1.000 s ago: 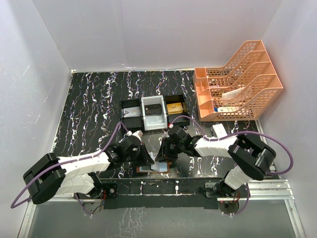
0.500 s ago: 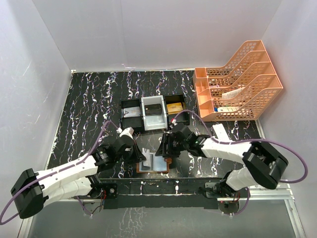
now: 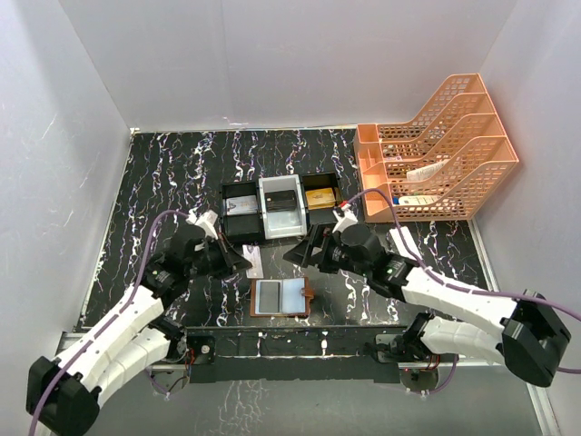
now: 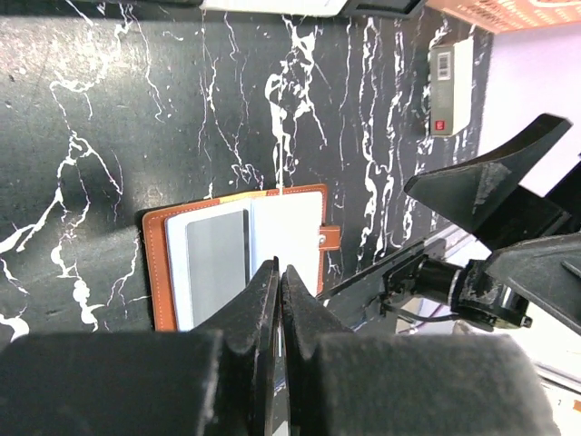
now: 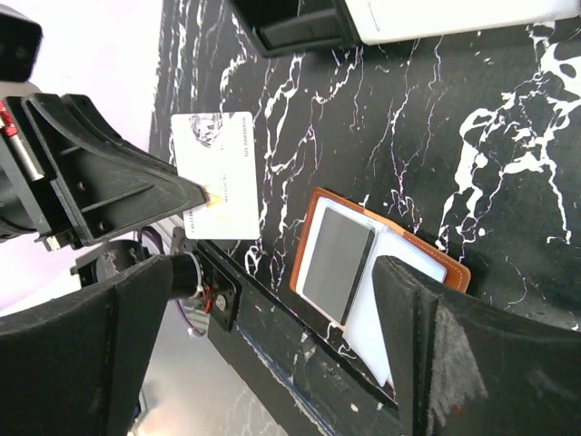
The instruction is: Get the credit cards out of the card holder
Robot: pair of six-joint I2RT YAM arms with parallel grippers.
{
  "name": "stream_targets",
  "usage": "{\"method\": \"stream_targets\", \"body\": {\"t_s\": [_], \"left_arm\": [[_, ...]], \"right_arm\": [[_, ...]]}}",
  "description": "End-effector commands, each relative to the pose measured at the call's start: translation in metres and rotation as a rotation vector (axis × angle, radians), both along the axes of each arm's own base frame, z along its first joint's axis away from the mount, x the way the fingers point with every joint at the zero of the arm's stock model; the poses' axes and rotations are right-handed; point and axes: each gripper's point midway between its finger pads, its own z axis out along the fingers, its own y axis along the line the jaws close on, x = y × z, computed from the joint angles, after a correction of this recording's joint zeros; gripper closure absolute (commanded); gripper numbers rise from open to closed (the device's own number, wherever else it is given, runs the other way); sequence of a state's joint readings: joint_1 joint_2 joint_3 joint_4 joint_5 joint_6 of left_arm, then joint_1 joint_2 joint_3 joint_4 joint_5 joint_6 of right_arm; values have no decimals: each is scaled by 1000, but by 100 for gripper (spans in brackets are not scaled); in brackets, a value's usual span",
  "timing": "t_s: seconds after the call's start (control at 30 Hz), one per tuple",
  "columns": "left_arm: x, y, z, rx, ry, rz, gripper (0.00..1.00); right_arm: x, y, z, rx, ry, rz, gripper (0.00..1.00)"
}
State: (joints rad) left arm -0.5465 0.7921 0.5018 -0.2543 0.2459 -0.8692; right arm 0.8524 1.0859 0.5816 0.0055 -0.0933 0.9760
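Note:
The brown card holder (image 3: pixel 305 297) lies spread open near the table's front edge, showing pale inner pockets. A grey credit card (image 3: pixel 269 296) sits in its left pocket (image 4: pixel 216 263) (image 5: pixel 338 263). My left gripper (image 3: pixel 243 262) hangs just left of and behind the holder, shut on a pale credit card (image 3: pixel 256 264). The right wrist view shows that card's printed face (image 5: pixel 218 173). In the left wrist view the gripper (image 4: pixel 280 268) pinches it edge-on above the holder (image 4: pixel 290 232). My right gripper (image 3: pixel 298 256) hovers open behind the holder (image 5: pixel 272 263), holding nothing.
A black-and-white compartment tray (image 3: pixel 280 207) stands mid-table behind both grippers. An orange tiered file rack (image 3: pixel 436 150) fills the back right. A white box with a red mark (image 3: pixel 402 240) (image 4: pixel 451 86) lies just behind the right forearm. The metal base rail runs just in front of the holder.
My left gripper has drawn back left from the holder with a card in it. My right gripper has opened wide and lifted off the holder, which now lies flat and uncovered.

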Motion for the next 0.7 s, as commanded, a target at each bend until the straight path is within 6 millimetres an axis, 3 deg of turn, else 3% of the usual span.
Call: {"method": "stream_targets", "body": {"t_s": [0.0, 0.1, 0.23, 0.53, 0.67], "left_arm": [[-8, 2, 14, -110, 3, -52, 100], [-5, 3, 26, -182, -11, -14, 100], [0, 1, 31, -247, -16, 39, 100], [7, -11, 53, -414, -53, 48, 100], [9, -16, 65, -429, -82, 9, 100]], "right_arm": [[11, -5, 33, 114, -157, -46, 3], [-1, 3, 42, 179, -176, 42, 2], [-5, 17, 33, 199, -82, 143, 2], [17, 45, 51, 328, -49, 262, 2], [20, 57, 49, 342, -13, 300, 9]]}}
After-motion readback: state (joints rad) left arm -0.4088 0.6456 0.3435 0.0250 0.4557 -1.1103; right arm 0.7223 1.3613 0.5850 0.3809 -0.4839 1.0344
